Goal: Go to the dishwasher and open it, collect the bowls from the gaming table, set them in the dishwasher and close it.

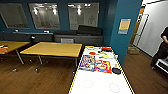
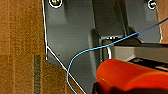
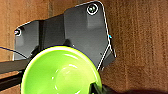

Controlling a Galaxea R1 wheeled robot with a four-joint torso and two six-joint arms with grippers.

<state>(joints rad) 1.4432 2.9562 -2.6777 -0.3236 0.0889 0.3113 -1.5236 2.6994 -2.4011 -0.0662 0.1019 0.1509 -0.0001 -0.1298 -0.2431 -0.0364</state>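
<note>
While the robot faces down the room, the scene reads as follows.

Gaming table: the long white-topped gaming table (image 1: 100, 83) with its yellow edge runs away from the robot, close in front of it.
On its far half: colourful game sheets (image 1: 95, 63), a black bowl (image 1: 116, 71) near the right edge, a red bowl (image 1: 92, 53) and a further red item (image 1: 107, 49) beyond.
Left of it: a yellow wooden table (image 1: 53, 48) stands just beside the far left corner; a second wooden table (image 1: 11, 45) is farther left.
Open room: bare wood floor (image 1: 37, 77) lies to the left of the white table, and a strip of floor to its right runs past the teal pillar (image 1: 123, 30).
Person: standing at the right margin (image 1: 162, 47), well apart from the tables.
Right gripper: a finger (image 3: 96, 88) sits over the rim of a lime green bowl (image 3: 60, 72), gripping it above the floor.
Left gripper: a red bowl (image 2: 125, 75) shows large beside its dark fingers (image 2: 100, 88), which overlap the rim; I cannot tell whether they grasp it.
</note>
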